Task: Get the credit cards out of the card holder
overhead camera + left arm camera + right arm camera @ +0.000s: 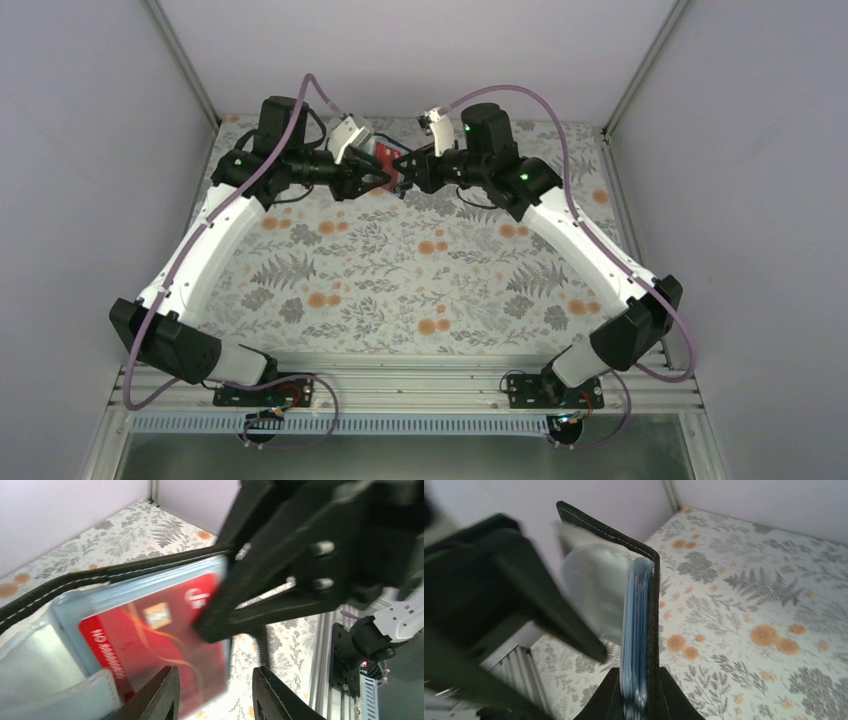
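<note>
Both arms reach to far-mid of table (400,290), tips nearly meeting. Card holder (653,615) up off table betw them: L gripper (215,692) on its left, R gripper (639,697) on its right. Card holder open; one flap on edge betw R gripper fingers, other flap spread twd L arm. Credit card (150,640) in inner pocket, sticking part-way out; free corner betw L gripper fingers w/ gap. R gripper crosses in front of card's far end.

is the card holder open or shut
Open: the card holder has its covers spread apart, showing blue sleeves and a red card.
</note>
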Tool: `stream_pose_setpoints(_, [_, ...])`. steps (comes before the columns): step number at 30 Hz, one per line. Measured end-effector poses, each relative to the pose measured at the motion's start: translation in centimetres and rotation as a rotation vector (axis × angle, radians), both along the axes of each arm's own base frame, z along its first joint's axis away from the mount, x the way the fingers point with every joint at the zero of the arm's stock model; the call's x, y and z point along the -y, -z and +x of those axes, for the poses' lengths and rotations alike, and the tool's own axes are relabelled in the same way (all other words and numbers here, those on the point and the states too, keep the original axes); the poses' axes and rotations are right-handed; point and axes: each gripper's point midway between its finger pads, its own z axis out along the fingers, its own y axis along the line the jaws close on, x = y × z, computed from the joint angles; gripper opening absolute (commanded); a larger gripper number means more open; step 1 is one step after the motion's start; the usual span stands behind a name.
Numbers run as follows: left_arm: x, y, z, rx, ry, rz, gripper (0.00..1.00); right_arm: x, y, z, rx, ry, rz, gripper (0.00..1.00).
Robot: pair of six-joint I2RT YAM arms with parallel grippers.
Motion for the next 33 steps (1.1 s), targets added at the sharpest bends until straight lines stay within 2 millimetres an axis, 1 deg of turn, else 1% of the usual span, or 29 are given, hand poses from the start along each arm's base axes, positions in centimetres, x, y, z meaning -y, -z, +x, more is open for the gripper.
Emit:
stream_pose_setpoints(2, [-0.2, 0.1, 0.3, 0.007, -0.018, 0.01, 0.36, -0.1, -1.1, -0.9, 0.035, -0.049, 0.021, 0.04])
stream_pose_setpoints(5, [-1.0, -0.2, 0.7, 0.023, -0.051, 0.017, 0.36, 0.3, -2.2, -1.7, 0.087, -0.079, 0.035, 0.04])
stream_pose_setpoints(7, [-1.7, -0.7, 0.8, 0.04, -0.076, 0.02, 0.36, 0.3, -2.6, -2.4, 0.109, -0.114, 0.046, 0.04])
stream_pose_setpoints(10, [-2.1, -1.3, 0.4, 0.056, -0.084, 0.021, 0.36, 0.0, -3.2, -3.2, 0.141, -0.166, 0.061, 0.04])
stream_pose_setpoints(16, [-2.2, -1.7, -0.3, 0.065, -0.063, 0.021, 0.36, -0.2, -3.2, -4.1, 0.177, -0.231, 0.063, 0.04])
stream_pose_setpoints(22, [-1.5, -1.9, -1.7, 0.039, 0.014, -0.014, 0.38, 0.1, -3.2, -5.1, 0.207, -0.286, 0.074, 0.04])
stream_pose_setpoints(23, [-1.3, -2.1, -2.1, 0.039, 0.031, -0.021, 0.36, 0.2, -3.3, -5.2, 0.21, -0.287, 0.075, 0.04])
stream_pose_setpoints(26, [-0.9, -2.5, -2.4, 0.05, 0.052, -0.027, 0.2, 0.4, -3.7, -5.4, 0.217, -0.286, 0.081, 0.04])
stream_pose_setpoints(28, [-0.9, -2.9, -2.3, 0.059, 0.054, -0.028, 0.07, 0.4, -4.0, -5.6, 0.223, -0.289, 0.088, 0.04])
stream_pose_setpoints(29, [-1.0, -3.1, -2.2, 0.064, 0.054, -0.029, 0.03, 0.5, -4.2, -5.7, 0.226, -0.291, 0.092, 0.04])
stream_pose_setpoints(33, [-1.0, -3.8, -2.3, 0.081, 0.065, -0.039, 0.02, 0.8, -4.8, -5.9, 0.238, -0.292, 0.105, 0.04])
